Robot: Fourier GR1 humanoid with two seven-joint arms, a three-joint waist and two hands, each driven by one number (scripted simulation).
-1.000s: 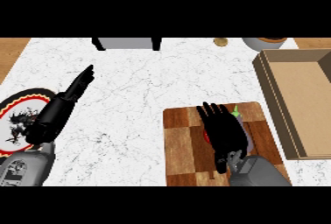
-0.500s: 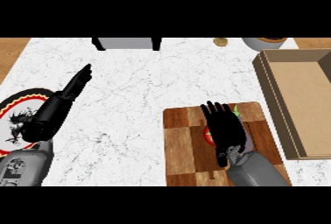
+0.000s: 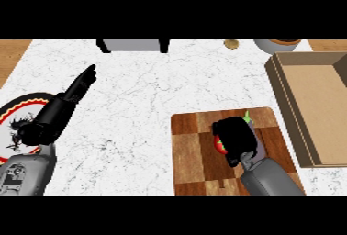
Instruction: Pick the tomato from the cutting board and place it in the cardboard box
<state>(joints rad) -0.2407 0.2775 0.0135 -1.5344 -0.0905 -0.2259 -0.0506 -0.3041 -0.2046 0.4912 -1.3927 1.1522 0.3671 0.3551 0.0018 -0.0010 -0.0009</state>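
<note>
Tomato (image 3: 220,144) sits on the wooden cutting board (image 3: 196,156) near the counter's front edge, right of centre, mostly covered. Right hand (image 3: 237,137) is on top of it, fingers curled down round it; only a red sliver shows at the hand's left side and an eggplant's green stem tip (image 3: 248,115) sticks out past the fingers. Looks like a grasp closing or just closed. Can't tell if the tomato is off the board; it seems to be resting on it.

Cardboard box (image 3: 288,110) lies along the counter's right edge, just beside the board, open top, nothing visible inside.

Left hand (image 3: 80,85) rests near the counter's left edge, fingers straight and pressed together, pointing toward the back, holding nothing. Under that forearm, a dark patterned plate (image 3: 17,117) at the left edge.

Progress, my read: pick step under way, grip on. Left to do: lift, carry right over the box wall, release inside. Nothing is placed yet.
</note>
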